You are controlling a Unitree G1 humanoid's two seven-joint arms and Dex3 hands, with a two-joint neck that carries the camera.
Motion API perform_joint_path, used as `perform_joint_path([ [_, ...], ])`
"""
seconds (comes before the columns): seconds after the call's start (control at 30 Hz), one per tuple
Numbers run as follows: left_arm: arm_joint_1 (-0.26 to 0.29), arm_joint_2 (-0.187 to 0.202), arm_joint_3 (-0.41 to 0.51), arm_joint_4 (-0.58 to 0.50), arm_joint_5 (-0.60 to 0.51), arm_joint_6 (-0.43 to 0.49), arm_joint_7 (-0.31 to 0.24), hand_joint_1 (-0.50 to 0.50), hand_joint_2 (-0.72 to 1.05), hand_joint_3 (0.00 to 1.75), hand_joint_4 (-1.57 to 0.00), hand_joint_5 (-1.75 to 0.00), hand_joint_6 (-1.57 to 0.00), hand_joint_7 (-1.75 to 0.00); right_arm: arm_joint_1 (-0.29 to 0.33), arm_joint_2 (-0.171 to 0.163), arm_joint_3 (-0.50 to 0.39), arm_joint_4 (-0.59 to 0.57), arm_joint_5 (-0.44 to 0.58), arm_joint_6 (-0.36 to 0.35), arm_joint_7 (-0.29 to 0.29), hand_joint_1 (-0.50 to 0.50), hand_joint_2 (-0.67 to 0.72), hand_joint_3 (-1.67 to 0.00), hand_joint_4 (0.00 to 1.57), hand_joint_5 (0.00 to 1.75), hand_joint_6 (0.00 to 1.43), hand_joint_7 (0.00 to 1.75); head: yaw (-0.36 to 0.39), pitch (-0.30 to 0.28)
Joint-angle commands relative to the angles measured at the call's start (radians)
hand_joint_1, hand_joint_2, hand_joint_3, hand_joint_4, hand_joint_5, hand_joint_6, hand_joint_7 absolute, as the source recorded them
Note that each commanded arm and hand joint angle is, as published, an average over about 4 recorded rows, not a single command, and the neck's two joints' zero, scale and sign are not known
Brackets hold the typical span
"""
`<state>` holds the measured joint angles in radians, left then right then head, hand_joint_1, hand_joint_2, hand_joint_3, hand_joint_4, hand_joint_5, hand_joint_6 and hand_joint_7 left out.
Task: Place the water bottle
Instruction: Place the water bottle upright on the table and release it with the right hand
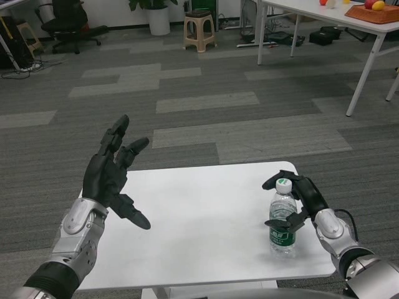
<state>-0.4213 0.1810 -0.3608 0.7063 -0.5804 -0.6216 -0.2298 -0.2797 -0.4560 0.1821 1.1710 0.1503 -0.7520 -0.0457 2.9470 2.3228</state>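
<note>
A beige stool (199, 30), office chair (70, 22) and possibly fruit tray (373, 12) behind.

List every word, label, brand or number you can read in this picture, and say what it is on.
No text can be read.
The water bottle, held upright on the white table by the right hand, has a green label with white print, too small and blurred to read.
Nothing else bears visible writing.

Clear water bottle (283, 223) with green label and white cap, white table (206, 218), black hands.
</note>
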Motion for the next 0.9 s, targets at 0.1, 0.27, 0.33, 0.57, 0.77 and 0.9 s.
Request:
perform_joint_path([
  [0.1,0.002,0.006,0.006,0.001,-0.012,-0.009,0.003,-0.50,-0.46,0.09,0.00,-0.82,0.00,-0.14,0.003,-0.014,-0.013,-0.024,0.012,0.006,0.013,-0.42,0.14,-0.99,0.70,0.24,1.18,1.31,0.000,-0.001],
  [0.27,0.002,0.006,0.006,0.001,-0.012,-0.009,0.003,-0.50,-0.46,0.09,0.00,-0.82,0.00,-0.14,0.006,-0.017,-0.026,-0.036,0.012,0.006,0.021,-0.42,0.15,-1.03,0.76,0.36,1.24,1.40,0.001,-0.002],
  [0.33,0.002,0.006,0.006,0.001,-0.012,-0.009,0.003,-0.50,-0.46,0.09,0.00,-0.82,0.00,-0.14,0.008,-0.018,-0.029,-0.043,0.012,0.006,0.028,-0.42,0.15,-1.07,0.76,0.44,1.26,1.40,0.002,-0.002],
  [0.57,0.002,0.006,0.008,0.001,-0.012,-0.009,0.003,-0.50,-0.46,0.09,0.00,-0.82,0.00,-0.14,0.030,-0.031,-0.043,-0.093,0.015,0.007,0.075,-0.42,0.15,-1.17,0.67,0.48,1.23,1.40,0.001,-0.003],
  [0.77,0.003,0.006,0.006,0.002,-0.012,-0.009,0.002,-0.50,-0.46,0.09,0.00,-0.82,0.00,-0.14,0.042,-0.039,-0.049,-0.117,0.017,0.018,0.108,-0.43,0.17,-1.19,0.66,0.46,1.20,1.40,0.002,-0.005],
  [0.9,0.004,0.006,0.006,0.001,-0.012,-0.009,0.002,-0.50,-0.46,0.09,0.00,-0.82,0.00,-0.14,0.048,-0.039,-0.047,-0.127,0.017,0.028,0.129,-0.46,0.15,-1.19,0.36,0.22,0.93,1.19,0.005,-0.009],
])
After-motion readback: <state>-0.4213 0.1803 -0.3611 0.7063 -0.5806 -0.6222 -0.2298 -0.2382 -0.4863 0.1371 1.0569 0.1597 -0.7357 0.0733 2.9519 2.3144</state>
